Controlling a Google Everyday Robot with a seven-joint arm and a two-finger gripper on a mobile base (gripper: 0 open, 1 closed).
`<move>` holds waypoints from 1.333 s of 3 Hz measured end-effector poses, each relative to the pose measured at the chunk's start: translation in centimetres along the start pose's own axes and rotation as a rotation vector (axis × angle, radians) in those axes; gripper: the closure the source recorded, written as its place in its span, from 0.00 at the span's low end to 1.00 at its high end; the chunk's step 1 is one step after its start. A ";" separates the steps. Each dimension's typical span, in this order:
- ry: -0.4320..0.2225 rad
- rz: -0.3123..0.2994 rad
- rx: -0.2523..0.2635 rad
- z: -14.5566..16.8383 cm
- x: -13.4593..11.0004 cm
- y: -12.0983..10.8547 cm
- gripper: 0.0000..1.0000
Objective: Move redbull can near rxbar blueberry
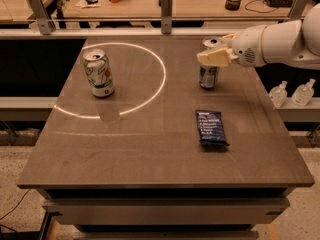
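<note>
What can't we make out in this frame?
- Camera view: the gripper covers the redbull can near its top and hides any contact.
- The rxbar blueberry text is too small to read.
- The arm is cut off by the right edge.
- The white-and-green can label is blurred.

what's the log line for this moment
pincer: at top of redbull can | redbull can: upright on table, behind rxbar blueberry, apart | green-white can: upright, table's other side
</note>
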State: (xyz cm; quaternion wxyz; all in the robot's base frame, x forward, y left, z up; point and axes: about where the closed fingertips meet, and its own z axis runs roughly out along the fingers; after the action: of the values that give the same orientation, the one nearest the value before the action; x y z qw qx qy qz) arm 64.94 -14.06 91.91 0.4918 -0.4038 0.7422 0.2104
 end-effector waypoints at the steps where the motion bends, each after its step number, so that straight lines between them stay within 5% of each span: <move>1: 0.032 -0.017 -0.038 -1.7 -0.7 2.5 1.00; 4: 0.050 0.079 -0.108 -4.4 2.5 8.9 1.00</move>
State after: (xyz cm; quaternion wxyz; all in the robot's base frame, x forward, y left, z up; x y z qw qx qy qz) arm 54.82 -12.90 90.77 0.4419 -0.4051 0.7571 0.2595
